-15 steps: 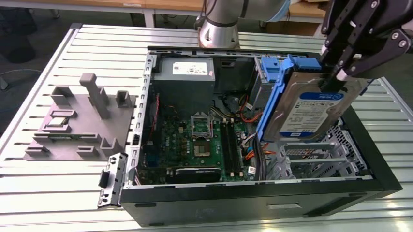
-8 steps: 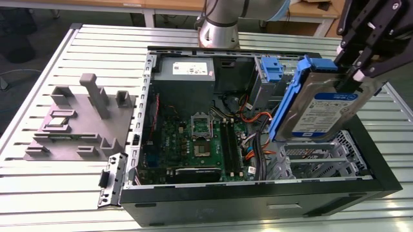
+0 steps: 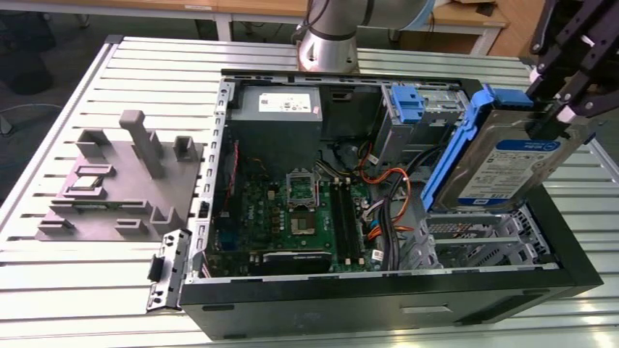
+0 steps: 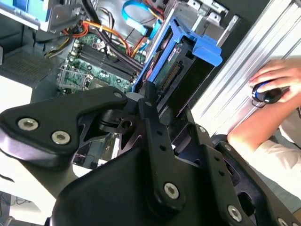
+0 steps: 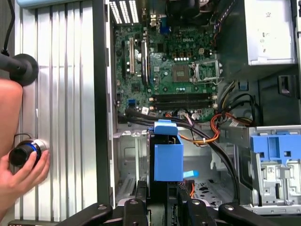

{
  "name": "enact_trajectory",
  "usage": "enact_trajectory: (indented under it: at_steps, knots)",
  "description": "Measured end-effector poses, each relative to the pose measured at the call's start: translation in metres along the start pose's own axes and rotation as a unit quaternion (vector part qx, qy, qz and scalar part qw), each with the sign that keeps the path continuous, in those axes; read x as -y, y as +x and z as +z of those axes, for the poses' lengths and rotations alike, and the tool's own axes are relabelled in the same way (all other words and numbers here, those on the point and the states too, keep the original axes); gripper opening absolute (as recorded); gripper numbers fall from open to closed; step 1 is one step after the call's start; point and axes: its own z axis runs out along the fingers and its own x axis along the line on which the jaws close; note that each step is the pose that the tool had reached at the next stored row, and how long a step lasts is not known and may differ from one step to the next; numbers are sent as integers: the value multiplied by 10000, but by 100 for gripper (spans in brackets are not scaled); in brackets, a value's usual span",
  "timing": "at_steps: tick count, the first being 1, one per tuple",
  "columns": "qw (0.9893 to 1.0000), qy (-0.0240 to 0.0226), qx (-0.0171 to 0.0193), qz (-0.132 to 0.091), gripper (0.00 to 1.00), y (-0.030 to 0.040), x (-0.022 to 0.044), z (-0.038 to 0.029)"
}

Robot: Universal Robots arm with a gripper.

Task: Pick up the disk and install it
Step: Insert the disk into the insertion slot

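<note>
The disk [image 3: 509,165] is a silver drive with a white-and-blue label in a blue carrier bracket. In the exterior view it hangs tilted over the right side of the open computer case [image 3: 541,272], above the metal drive cage [image 3: 479,235]. My gripper [image 3: 549,114] is shut on its upper end. In the second wrist view the disk [image 4: 181,66] shows its underside and blue frame beyond my black fingers [image 4: 148,106]. In the first wrist view the carrier's blue end [image 5: 168,157] sticks out from my gripper [image 5: 162,200], above the case floor.
Inside the case lie the motherboard [image 3: 290,210], orange and black cables [image 3: 392,192], the grey power supply [image 3: 275,109] and another blue bracket [image 3: 411,105] in the upper bay. A grey fixture [image 3: 116,181] stands on the slatted table. A person's hand [image 5: 19,174] rests beside the case.
</note>
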Motion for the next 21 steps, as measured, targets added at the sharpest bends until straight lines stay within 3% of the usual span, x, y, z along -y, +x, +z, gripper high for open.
enact_trajectory:
  at_steps: [8,21]
  knots:
    - [10000,0,0,0,35,-4,118,23]
    - [9999,2,-2,-117,35,35,148,149]
